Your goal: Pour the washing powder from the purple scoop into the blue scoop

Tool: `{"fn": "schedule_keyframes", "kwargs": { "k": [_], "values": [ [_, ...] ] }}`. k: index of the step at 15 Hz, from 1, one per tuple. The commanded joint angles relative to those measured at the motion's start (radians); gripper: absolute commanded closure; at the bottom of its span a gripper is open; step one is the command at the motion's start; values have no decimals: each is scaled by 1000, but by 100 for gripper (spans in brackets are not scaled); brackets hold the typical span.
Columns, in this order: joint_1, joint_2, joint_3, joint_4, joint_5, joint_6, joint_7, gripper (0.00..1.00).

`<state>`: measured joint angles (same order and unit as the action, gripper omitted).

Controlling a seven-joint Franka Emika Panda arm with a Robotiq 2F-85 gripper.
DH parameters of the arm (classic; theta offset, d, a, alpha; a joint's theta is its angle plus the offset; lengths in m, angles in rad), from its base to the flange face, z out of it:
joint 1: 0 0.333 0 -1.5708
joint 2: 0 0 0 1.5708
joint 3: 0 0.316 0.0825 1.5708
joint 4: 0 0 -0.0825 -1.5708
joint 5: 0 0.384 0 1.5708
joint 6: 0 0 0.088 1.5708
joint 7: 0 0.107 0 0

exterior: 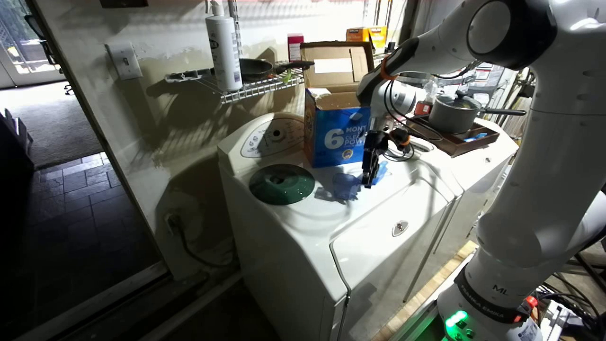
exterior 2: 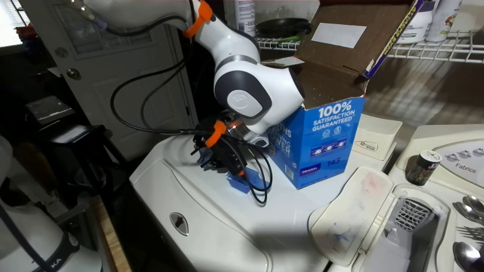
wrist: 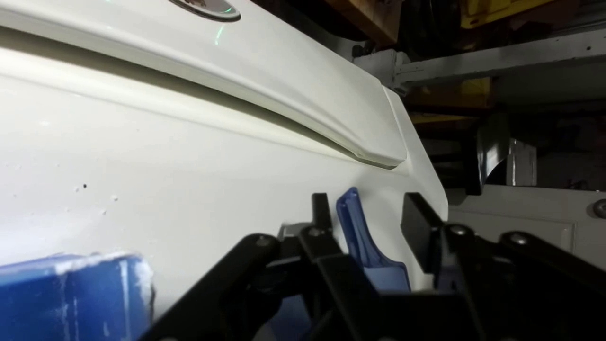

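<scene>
Wrist view: the end effector (wrist: pixel 367 215) seemingly straddles the purple scoop (wrist: pixel 365 246).

Arm (exterior: pixel 563 118) glossy white, rounded; joint covers (exterior 2: pixel 261 99) black, one with a pale disc (exterior 2: pixel 239 99) set in. Orange straps (exterior 2: pixel 217 134); thin black cables (exterior 2: pixel 181 132) in loops. Hand (wrist: pixel 365 210) black, angular, jointed; fingers (wrist: pixel 419 232) flat-faced; screws (wrist: pixel 459 229) round, silvery. Base (exterior: pixel 494 327) white, black band (exterior: pixel 483 299) lettered FRANKA EMIKA, "ML" above it; green lights (exterior: pixel 457 318).
</scene>
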<state>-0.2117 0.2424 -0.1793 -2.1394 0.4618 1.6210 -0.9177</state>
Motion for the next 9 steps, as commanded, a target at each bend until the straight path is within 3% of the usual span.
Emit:
{"fn": "schedule_keyframes", "kwargs": {
  "k": [1, 3, 4, 9],
  "values": [
    [-20, 75, 24, 63, -19, -42, -18, 85],
    [-22, 75, 24, 63, -17, -40, -17, 98],
    [-24, 76, 25, 65, -16, -40, -17, 100],
    [-31, 74, 27, 69, -12, -52, -30, 97]
  ]
}}
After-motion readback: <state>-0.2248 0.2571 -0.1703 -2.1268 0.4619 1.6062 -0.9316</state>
